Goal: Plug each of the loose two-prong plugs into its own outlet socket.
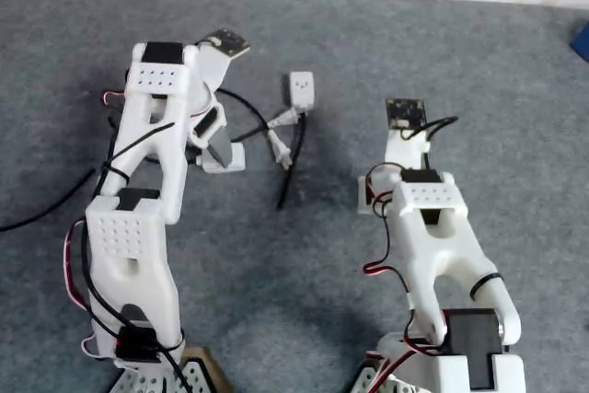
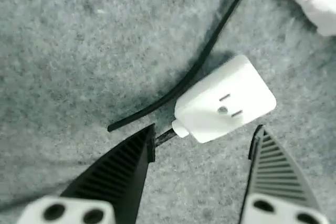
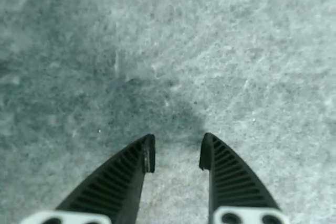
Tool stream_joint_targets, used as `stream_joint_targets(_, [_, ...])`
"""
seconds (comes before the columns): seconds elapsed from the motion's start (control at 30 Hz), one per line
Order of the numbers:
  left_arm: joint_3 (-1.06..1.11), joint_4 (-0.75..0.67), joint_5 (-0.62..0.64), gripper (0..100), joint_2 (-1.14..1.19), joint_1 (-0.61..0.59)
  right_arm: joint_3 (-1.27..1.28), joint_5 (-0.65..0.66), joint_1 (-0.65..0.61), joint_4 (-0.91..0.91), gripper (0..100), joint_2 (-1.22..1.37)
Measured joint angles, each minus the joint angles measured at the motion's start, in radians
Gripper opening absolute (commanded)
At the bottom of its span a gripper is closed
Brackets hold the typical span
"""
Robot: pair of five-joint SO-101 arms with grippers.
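Nothing is plugged in yet — the left gripper (image 2: 205, 132) hangs spread-jawed over one outlet socket (image 2: 226, 106), both loose plugs (image 1: 280, 148) lie near it on the carpet (image 3: 236, 51), and the right gripper (image 3: 177, 140), jaws parted, holds nothing.

outlet socket (image 2: 226, 104) white | plug (image 2: 311, 2) white | cable (image 2: 209, 53) black | carpet (image 2: 79, 35) grey

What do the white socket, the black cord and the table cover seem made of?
Socket: likely hard plastic, smooth, faint sheen, crisp moulded edges. Cord: probably rubber or vinyl, matte, bends freely. Table cover: seemingly grey felt or short carpet, fuzzy and mottled.
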Motion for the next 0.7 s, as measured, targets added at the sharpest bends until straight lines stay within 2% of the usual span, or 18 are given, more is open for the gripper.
stream_joint_targets(0.3, [0.006, 0.097, 0.000, 29, 0.000, 0.015, 0.000, 0.000, 0.000, 0.000, 15.2, 0.000])
stream_joint_targets(0.53, [0.037, -0.008, 0.017, 29, 0.149, 0.037, 0.000, 0.000, 0.000, 0.000, 15.2, 0.000])
stream_joint_targets(0.7, [-0.101, 0.009, 0.029, 29, 0.275, 0.057, 0.000, 0.000, 0.000, 0.000, 15.2, 0.000])
